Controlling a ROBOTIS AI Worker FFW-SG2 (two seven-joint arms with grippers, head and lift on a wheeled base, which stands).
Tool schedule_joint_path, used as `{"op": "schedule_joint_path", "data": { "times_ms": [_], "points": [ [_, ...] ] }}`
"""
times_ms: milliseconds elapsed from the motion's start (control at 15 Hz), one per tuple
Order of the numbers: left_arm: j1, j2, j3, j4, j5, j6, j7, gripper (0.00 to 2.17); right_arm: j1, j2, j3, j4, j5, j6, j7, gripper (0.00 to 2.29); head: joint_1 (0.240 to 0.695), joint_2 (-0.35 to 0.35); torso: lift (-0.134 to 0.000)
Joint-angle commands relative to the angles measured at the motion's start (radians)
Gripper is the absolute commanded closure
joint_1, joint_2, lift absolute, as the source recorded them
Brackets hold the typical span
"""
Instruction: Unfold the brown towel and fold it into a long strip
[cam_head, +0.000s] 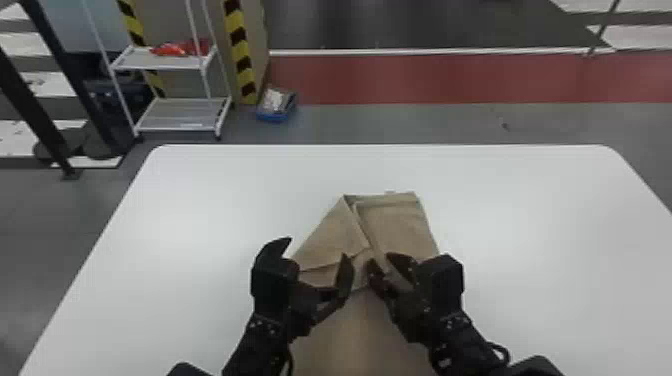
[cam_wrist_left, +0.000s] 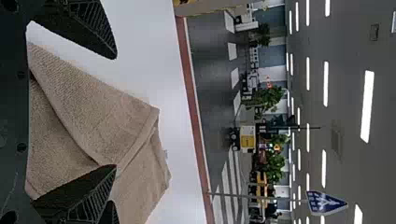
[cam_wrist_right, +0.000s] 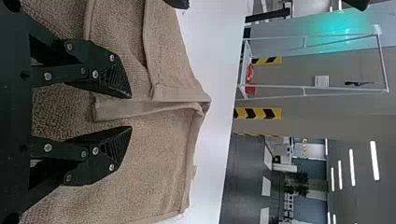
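Observation:
The brown towel lies on the white table, running from mid-table to the near edge, its far part folded over in layers. My left gripper is over the towel's left flap, fingers wide apart. In the left wrist view, the left gripper has the towel between and beyond its open fingers. On the right, my right gripper is above the towel's middle. The right wrist view shows the right gripper part open, with a raised folded edge of the towel between its fingertips.
The white table surrounds the towel on its left, right and far sides. Beyond its far edge stand a white wheeled rack and a blue box on the floor.

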Motion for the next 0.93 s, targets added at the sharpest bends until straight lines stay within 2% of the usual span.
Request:
{"op": "schedule_joint_path", "data": {
  "times_ms": [0, 67, 133, 400, 467, 600, 667, 867],
  "points": [
    [-0.001, 0.0, 0.0, 0.004, 0.0, 0.005, 0.0, 0.04, 0.002, -0.002, 0.003, 0.0, 0.0, 0.018, 0.002, 0.77, 0.695, 0.034, -0.114],
    [-0.003, 0.0, 0.0, 0.007, 0.0, 0.005, 0.0, 0.04, 0.002, -0.002, 0.004, -0.003, 0.002, 0.027, 0.005, 1.12, 0.695, 0.035, -0.114],
    [-0.003, 0.0, 0.0, 0.009, 0.0, 0.005, 0.0, 0.04, 0.004, -0.002, 0.004, -0.009, 0.0, 0.027, 0.004, 1.36, 0.695, 0.035, -0.114],
    [-0.003, 0.002, 0.0, 0.009, 0.002, 0.008, 0.003, 0.04, 0.019, -0.002, 0.001, -0.057, -0.003, 0.021, -0.006, 1.32, 0.695, 0.039, -0.114],
    [-0.003, 0.002, -0.003, 0.007, 0.0, 0.008, 0.003, 0.04, 0.021, -0.002, 0.0, -0.061, -0.002, 0.021, -0.012, 1.06, 0.695, 0.04, -0.114],
    [-0.004, -0.002, -0.008, 0.007, 0.0, 0.011, 0.003, 0.04, 0.022, -0.006, 0.001, -0.069, 0.009, 0.033, -0.012, 1.06, 0.695, 0.035, -0.114],
    [-0.006, -0.002, -0.009, 0.007, -0.002, 0.015, 0.003, 0.04, 0.024, -0.006, 0.003, -0.074, 0.015, 0.039, -0.012, 1.21, 0.695, 0.033, -0.114],
    [-0.007, -0.003, -0.012, 0.007, -0.003, 0.021, 0.005, 0.04, 0.024, -0.006, 0.018, -0.078, 0.063, 0.079, -0.018, 1.21, 0.695, 0.031, -0.114]
  ]
}}
